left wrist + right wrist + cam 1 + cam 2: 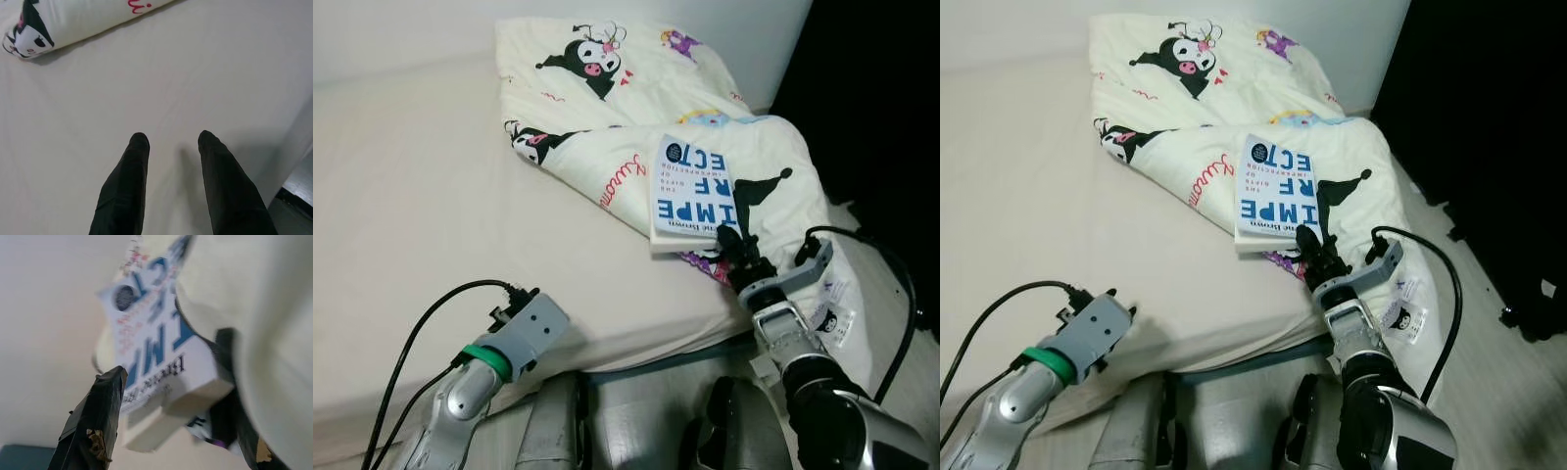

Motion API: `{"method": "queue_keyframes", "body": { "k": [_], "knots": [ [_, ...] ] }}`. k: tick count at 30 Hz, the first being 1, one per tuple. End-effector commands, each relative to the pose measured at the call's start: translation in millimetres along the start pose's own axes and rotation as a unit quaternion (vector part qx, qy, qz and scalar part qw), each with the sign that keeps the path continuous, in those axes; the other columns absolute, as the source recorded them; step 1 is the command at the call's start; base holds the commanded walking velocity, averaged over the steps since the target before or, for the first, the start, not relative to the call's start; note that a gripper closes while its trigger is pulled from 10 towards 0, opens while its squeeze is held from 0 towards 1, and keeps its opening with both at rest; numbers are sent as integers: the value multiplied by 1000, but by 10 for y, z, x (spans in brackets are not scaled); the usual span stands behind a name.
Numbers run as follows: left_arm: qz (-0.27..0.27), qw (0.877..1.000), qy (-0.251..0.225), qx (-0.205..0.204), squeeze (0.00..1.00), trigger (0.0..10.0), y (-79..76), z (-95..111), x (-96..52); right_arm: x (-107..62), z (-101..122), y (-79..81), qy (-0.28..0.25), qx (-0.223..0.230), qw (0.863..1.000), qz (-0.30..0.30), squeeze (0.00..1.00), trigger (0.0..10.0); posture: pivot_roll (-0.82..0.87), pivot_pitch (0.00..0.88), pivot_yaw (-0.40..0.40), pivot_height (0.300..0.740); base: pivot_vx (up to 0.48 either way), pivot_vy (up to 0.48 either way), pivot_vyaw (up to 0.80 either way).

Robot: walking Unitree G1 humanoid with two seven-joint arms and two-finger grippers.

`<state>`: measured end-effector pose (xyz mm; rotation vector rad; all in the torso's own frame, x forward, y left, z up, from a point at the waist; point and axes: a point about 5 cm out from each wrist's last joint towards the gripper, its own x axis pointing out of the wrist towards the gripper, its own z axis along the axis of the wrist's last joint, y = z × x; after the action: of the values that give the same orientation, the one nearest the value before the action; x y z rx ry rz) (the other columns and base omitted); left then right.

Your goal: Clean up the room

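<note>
Presently the thick white paperback book with blue block lettering (693, 193) lies on the rumpled cream cartoon-print quilt (607, 88) at the beige mattress (421, 206) edge. It looks stiff, moderately heavy, glossy — best pinched across its near corner. The right gripper (736, 245) stands spread, straddling that corner, not clenched. The left gripper (168, 147) hovers parted above bare sheet. The lower cover is hidden — the wrist close-up is blurred.

Cream bed (431, 196); white wall (401, 34)

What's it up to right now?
Right gripper open around the white-and-blue paperback book on the cartoon-print cream blanket. Left gripper open above the bare cream mattress. Nothing blocking.
</note>
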<state>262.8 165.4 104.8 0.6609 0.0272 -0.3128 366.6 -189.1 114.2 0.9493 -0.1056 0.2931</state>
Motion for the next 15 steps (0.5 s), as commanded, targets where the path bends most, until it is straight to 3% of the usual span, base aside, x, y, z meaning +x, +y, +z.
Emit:
{"method": "queue_keyframes", "body": {
  "k": [1, 10, 15],
  "knots": [
    [-7, 1000, 15, 1, 0, 10000, -15, -52, -46, 76, 23, 110, -1, 0, 999, 41, 0, 10000, 323, 270, 104, 600, 0, 0, 0],
    [-10, 1000, 18, 3, 0, 10000, -15, -38, -56, 301, 28, 427, 16, -10, 993, 118, 0, 10000, 321, 267, 105, 600, 0, 0, 0],
    [-10, 1000, 18, 3, 0, 10000, -16, -38, -54, 328, 23, 465, 19, -12, 992, 124, 0, 10000, 318, 262, 104, 600, 0, 0, 0]
  ]
}}
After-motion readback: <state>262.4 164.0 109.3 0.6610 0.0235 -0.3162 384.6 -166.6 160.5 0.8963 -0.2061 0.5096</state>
